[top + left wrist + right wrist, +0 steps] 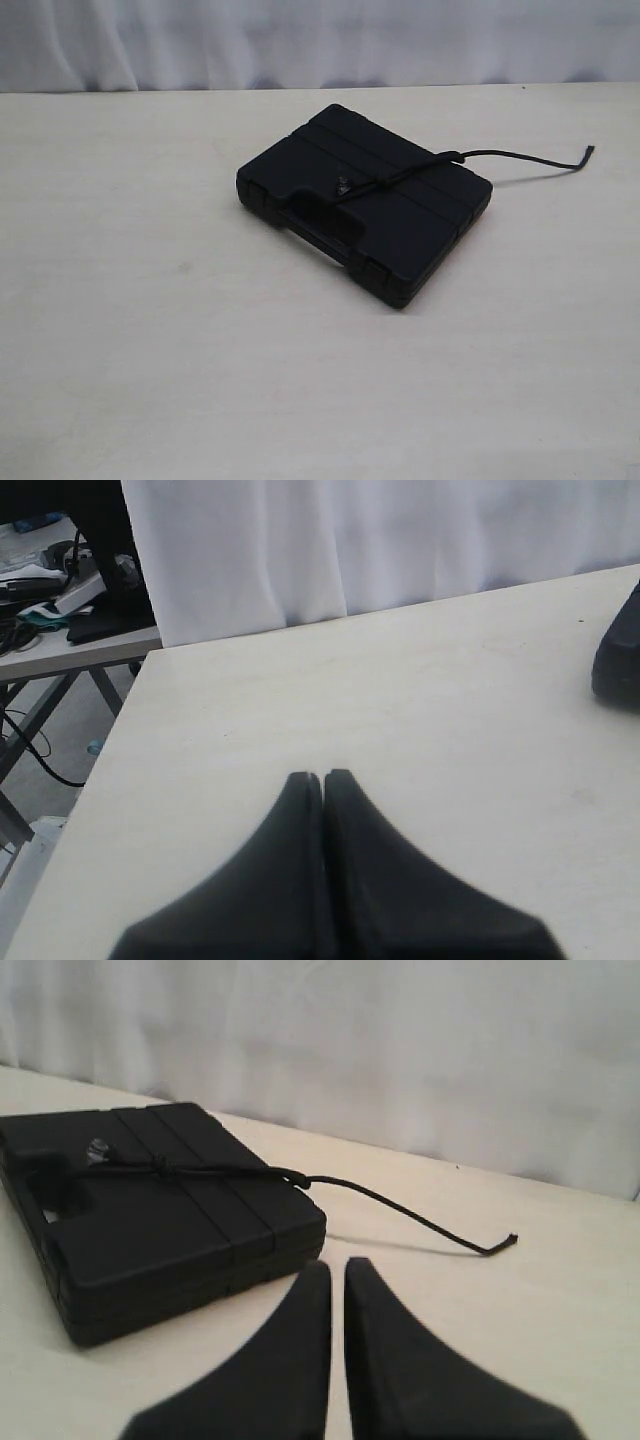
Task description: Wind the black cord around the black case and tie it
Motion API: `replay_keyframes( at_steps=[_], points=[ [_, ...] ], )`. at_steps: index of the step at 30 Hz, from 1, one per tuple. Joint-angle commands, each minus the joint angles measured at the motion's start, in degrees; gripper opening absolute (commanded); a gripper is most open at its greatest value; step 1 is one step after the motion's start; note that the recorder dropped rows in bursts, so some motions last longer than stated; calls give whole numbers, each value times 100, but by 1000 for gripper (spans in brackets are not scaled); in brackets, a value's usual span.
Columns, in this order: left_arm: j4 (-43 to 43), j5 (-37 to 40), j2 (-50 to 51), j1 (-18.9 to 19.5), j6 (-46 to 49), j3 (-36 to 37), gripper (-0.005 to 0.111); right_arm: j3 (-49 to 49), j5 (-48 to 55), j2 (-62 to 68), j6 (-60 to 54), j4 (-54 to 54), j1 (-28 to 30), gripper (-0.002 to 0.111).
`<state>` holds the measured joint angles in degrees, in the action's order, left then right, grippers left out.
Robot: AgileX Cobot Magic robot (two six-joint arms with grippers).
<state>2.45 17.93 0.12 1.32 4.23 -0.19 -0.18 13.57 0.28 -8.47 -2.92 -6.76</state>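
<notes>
**Item 1. Left gripper (322, 777).** Jaws pressed together with nothing between them. It hangs over bare table (150, 350) toward the left edge, well apart from the case. It does not show in the exterior view.

**Item 2. Black case (365, 200).** Lies flat, lid up, a little right of the table's middle and nearer the far edge. It is turned cornerwise to the table's edges.

**Item 3. Black cord (420, 168).** Runs across the lid from beside the handle cut-out to the case's far right side, touching the ribs.
- A small knot (160, 1167) sits partway along that run.
- A short frayed tip (340, 185) rests by the cut-out.
- The long tail (545, 158) leaves the case and arcs toward the table's right edge, with its end kinked.
- Whether the cord passes beneath the case cannot be told.

**Item 4. Right gripper (337, 1265).** Jaws closed and empty. It is held well above the table, back from the case and the tail, touching neither.

**Handling note (a judgement).** The wrap and tie look made, so the step in hand is probably checking or snugging the knot.
- To snug it, grasp the tail close to where it leaves the case, not at the kinked end.
- Pull level along the lid while the other gripper presses the case down, since the light case is likely to slide.
- When withdrawing, lift clear of the tail, because snagging it could loosen the knot.
</notes>
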Motion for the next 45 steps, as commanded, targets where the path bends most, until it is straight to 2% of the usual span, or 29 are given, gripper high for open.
replay_keyframes(
  at_steps=[1,18,45],
  points=[
    [-8,-23,-12,7,-44,19,0,18,316,-28,605,-312,5,4],
    [-8,-23,-12,7,-44,19,0,18,620,-28,1049,-249,5,4],
    [-8,-23,-12,7,-44,19,0,18,606,-28,1047,-249,5,4]
  ],
)
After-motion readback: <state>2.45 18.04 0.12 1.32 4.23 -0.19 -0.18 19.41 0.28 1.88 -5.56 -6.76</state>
